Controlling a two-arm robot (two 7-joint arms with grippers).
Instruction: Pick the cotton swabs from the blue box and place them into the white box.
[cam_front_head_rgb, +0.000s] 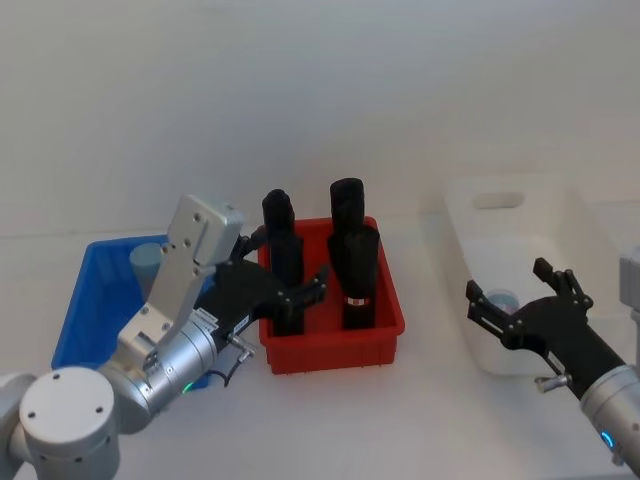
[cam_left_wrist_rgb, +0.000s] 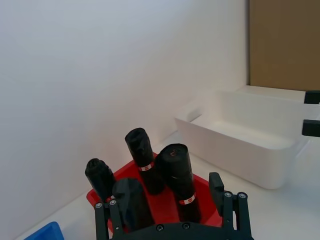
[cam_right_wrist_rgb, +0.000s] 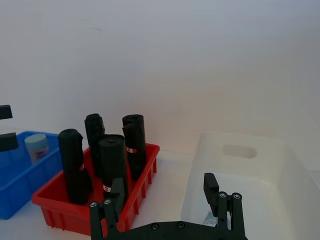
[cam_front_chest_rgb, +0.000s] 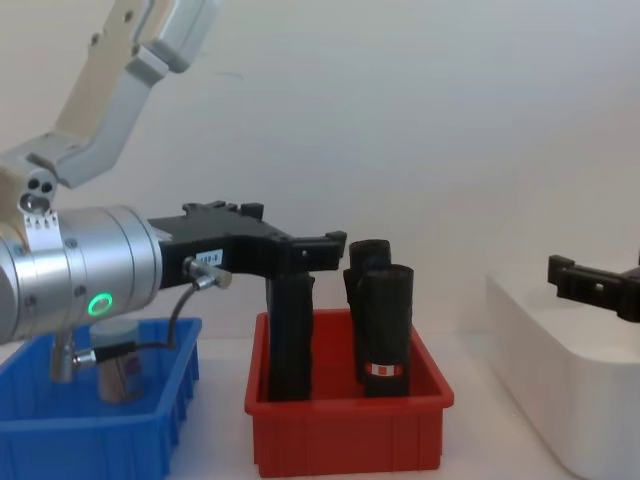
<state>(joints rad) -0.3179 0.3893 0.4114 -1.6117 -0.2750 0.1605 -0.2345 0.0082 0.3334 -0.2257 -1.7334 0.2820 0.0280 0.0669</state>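
White counter (cam_front_head_rgb: 400, 420) against a plain pale wall: we are holding both grippers empty above the bins.
We are seeing the red bin (cam_front_head_rgb: 330, 345) carrying four upright black rolls (cam_front_head_rgb: 347, 200). The blue box (cam_front_head_rgb: 80, 300) is sitting beside the red bin's left side, and one tub of cotton swabs (cam_front_head_rgb: 148, 262) is standing upright in its far part. The white box (cam_front_head_rgb: 590, 230) is sitting apart on the red bin's right side, and a second tub (cam_front_head_rgb: 500, 299) is lying inside it. Our left gripper (cam_left_wrist_rgb: 159, 192) is hovering at the red bin's left edge, fingers spread wide and gripping nothing. Our right gripper (cam_front_head_rgb: 507, 280) is hovering right of the red bin, over the white box's near wall, fingers wide too.
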